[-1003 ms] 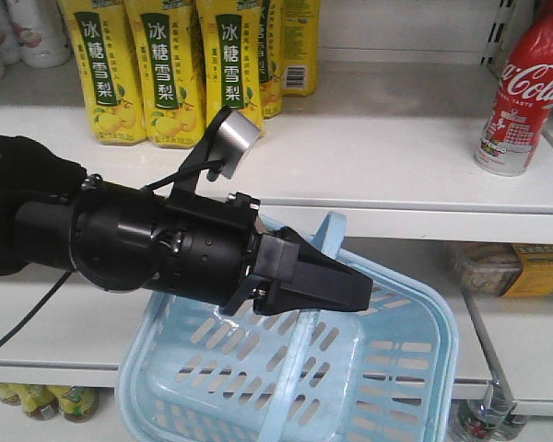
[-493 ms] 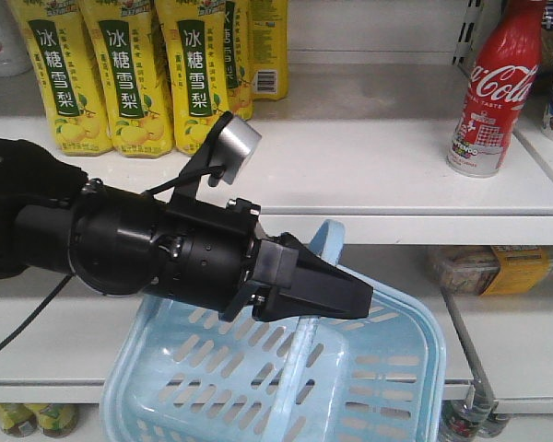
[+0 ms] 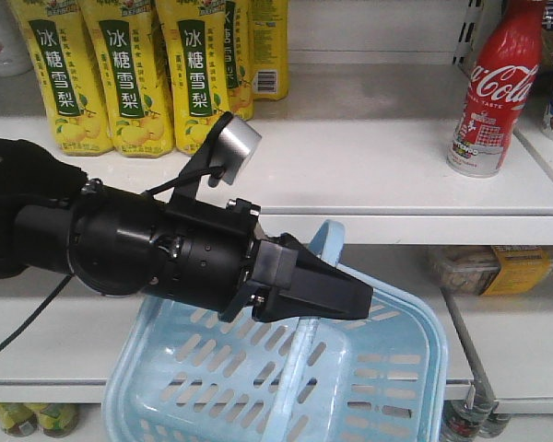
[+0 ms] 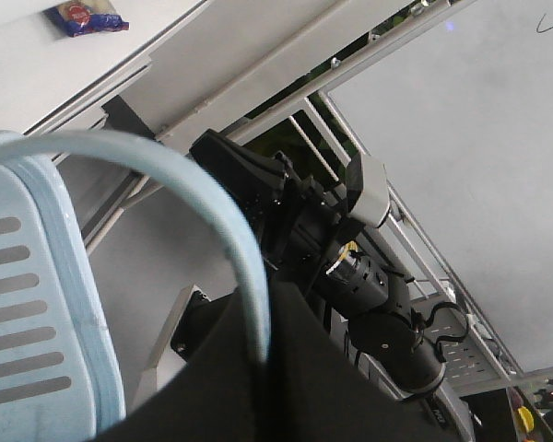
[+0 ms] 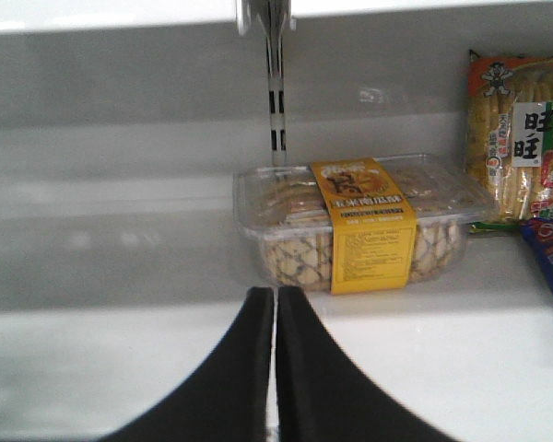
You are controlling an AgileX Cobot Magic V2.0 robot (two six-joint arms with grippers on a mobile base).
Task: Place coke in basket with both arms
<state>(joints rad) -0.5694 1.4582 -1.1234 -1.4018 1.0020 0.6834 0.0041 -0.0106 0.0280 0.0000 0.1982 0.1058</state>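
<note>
The left gripper (image 3: 355, 296), a matte black wedge on a thick cylindrical arm, is closed on the thin, curved handle (image 3: 327, 235) of the basket (image 3: 424, 318), which hangs tilted under it. The right gripper (image 5: 276, 304) has its two black fingers pressed almost together with only a hairline slit between them, and it grips nothing. It points at a clear plastic cookie box (image 5: 359, 221) with a yellow band, lying on a lower shelf.

The setting is a shop aisle of smooth white shelves (image 3: 369, 175). The coke (image 3: 487, 92) stands upright at the right end of the upper shelf, well apart from the basket and both grippers. Yellow drink bottles (image 3: 129, 83) with green labels stand in a row at the left of that shelf.

The basket is light blue, glossy plastic, rectangular, with slotted walls. The coke is red with white script.
</note>
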